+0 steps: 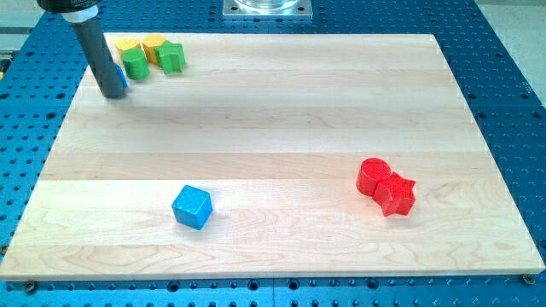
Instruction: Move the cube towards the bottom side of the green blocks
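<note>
Resting beside green blocks [152,60] (tip [113,94])

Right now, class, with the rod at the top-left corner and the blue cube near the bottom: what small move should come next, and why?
Probably bring my tip down the view to just below the blue cube. The tip sits left of the green blocks, far from the cube, and only a push from the cube's lower side would send it up toward them.

cube [191,207] bottom-left on board [273,111]; block cluster [153,56] top-left; star pair [386,187] right.
</note>
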Controlling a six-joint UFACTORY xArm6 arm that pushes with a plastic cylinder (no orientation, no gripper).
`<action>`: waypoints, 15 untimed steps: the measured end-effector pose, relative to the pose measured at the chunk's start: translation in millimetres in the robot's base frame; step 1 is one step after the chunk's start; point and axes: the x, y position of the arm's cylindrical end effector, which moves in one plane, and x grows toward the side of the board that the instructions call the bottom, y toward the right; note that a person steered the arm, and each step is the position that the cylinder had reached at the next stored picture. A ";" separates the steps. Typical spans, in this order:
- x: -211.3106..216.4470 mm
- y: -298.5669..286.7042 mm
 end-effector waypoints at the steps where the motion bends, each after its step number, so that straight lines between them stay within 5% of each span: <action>1: -10.5 0.0; 2: 37.3 7.1; 5: 171.0 205.4; 6: 231.0 226.7; 9: 223.4 53.2; 12: 89.8 45.8; 15: 47.1 77.0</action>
